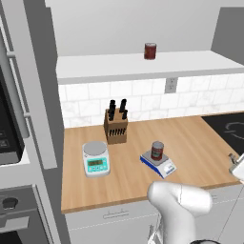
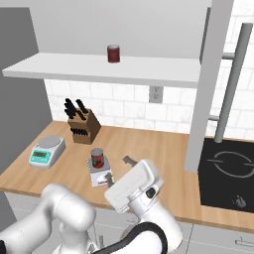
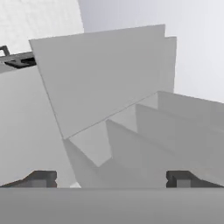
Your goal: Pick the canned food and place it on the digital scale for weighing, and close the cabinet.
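On the far left I saw the tall grey oven column [image 1: 28, 95] with a dark oven window. Next to it, the light wooden counter [image 1: 200, 152] ran off to the right.

On the left part of the counter sat a white-and-teal scale with a round silver pan [image 1: 96, 158]. Just behind it, near the white tiled wall [image 1: 143, 95], stood a brown wooden knife block with black handles [image 1: 116, 125].

Near the middle of the counter was the low flat digital scale with a grey plate on a blue base [image 1: 158, 164]. The small red canned food with a grey metal top [image 1: 157, 150] stood upright on that plate, so it was already on the scale.

Up above, a darker plain maroon can [image 1: 150, 50] stood on the white shelf [image 1: 95, 66] inside the grey upper cabinet. The flat grey cabinet door with a long silver bar handle [image 2: 233, 79] hung open on the right, sticking out toward me over the black stove top [image 2: 228, 173].

My white arm's gripper [image 2: 116, 173] was near me, just right of the digital scale and apart from the can. In the hand view the two dark finger tips [image 3: 43, 178] stood wide apart with nothing between them, and pale grey panels lay ahead.
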You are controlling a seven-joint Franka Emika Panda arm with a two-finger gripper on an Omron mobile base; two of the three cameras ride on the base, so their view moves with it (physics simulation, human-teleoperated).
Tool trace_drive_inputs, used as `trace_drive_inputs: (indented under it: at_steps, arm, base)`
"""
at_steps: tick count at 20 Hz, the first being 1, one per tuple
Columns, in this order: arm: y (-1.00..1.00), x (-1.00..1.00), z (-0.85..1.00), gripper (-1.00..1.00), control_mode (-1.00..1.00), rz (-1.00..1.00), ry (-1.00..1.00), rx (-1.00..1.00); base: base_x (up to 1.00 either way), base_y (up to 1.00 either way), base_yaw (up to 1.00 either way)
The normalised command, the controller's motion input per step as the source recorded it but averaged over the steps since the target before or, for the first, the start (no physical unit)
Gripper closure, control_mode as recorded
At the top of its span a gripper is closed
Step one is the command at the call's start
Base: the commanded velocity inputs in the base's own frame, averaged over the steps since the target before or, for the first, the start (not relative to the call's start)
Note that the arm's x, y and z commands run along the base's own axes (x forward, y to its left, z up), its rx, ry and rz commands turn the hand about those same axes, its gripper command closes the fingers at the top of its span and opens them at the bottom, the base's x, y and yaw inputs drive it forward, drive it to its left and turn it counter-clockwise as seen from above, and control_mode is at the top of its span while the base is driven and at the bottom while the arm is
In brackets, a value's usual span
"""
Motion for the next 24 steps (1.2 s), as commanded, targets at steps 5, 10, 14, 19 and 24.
trace_drive_inputs:
  at_steps: [5,10,14,19,24]
  arm:
    - [-0.48,-0.44,0.32,-1.0,-1.0,-0.42,-0.01,0.0]
    - [-0.74,-0.28,0.4,-1.0,-1.0,-0.43,0.0,0.01]
    - [-0.78,-0.1,0.07,-1.0,-1.0,-0.25,0.02,0.07]
    - [-0.85,0.0,0.0,-1.0,-1.0,-0.12,0.14,0.07]
    - [-0.46,-0.02,-0.06,-1.0,-1.0,-0.05,0.05,0.02]
  base:
    - [0.0,0.0,0.0]
    - [0.0,0.0,0.0]
    - [0.0,0.0,0.0]
    - [0.0,0.0,0.0]
    - [0.0,0.0,0.0]
